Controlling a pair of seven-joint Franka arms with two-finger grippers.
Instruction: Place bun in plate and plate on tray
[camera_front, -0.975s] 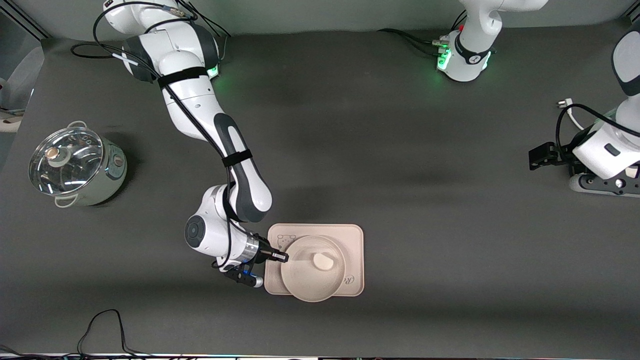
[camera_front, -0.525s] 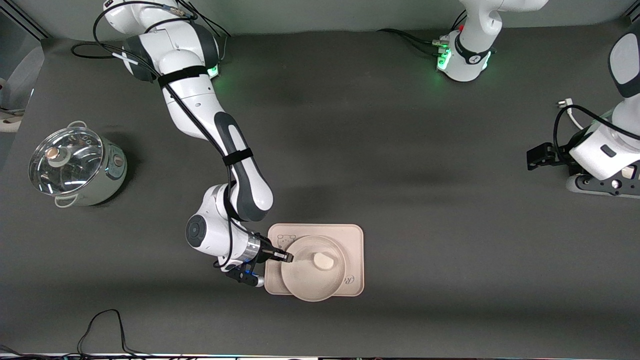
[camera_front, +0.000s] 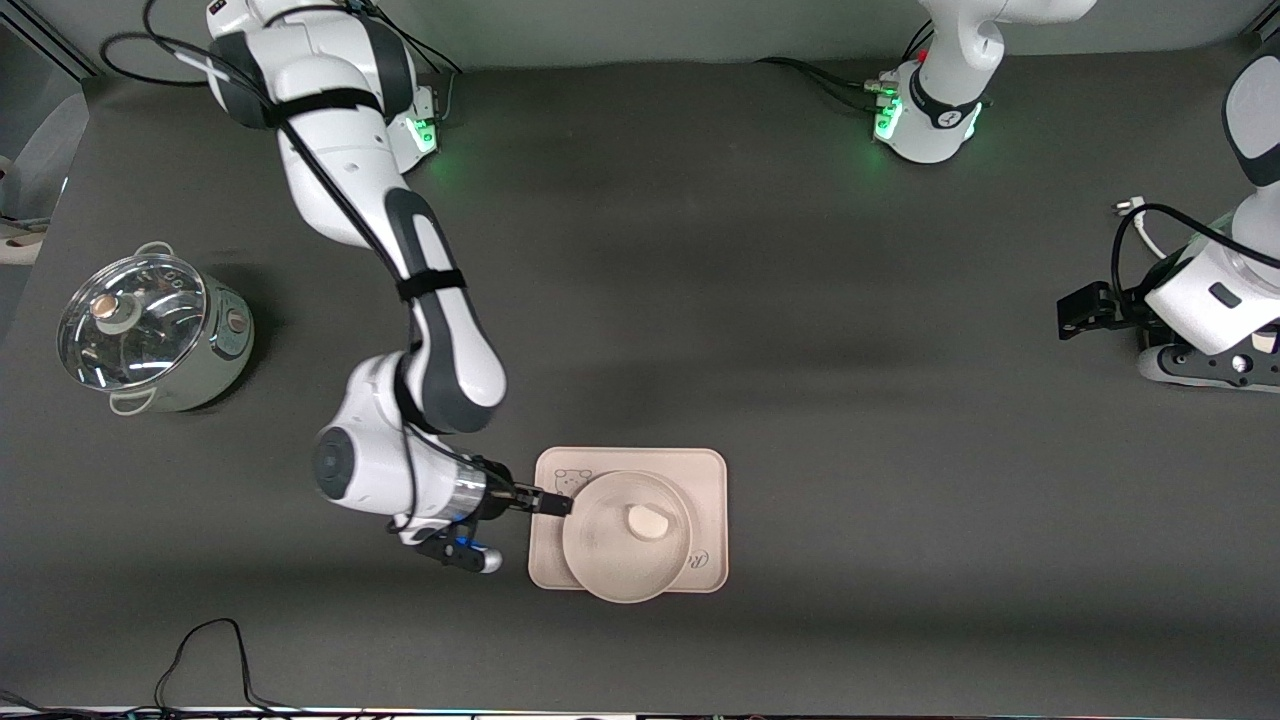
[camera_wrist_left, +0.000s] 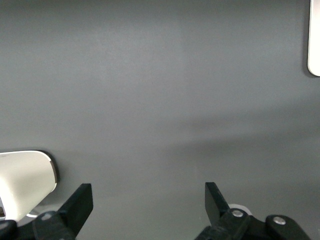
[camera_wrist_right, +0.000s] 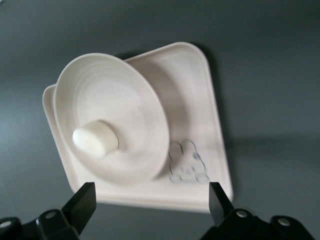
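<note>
**Stock on table: plate seated, bun aboard**

I log the bun in the plate, which sits on the tray near the table's front edge, overhanging it slightly. My right hand is released, fingers spread, by the tray's printed corner. My left hand, released, waits at the left arm's end. A lidded pot stands well apart; nothing obstructs.

Off-white bun in round plate on rectangular tray.
</note>
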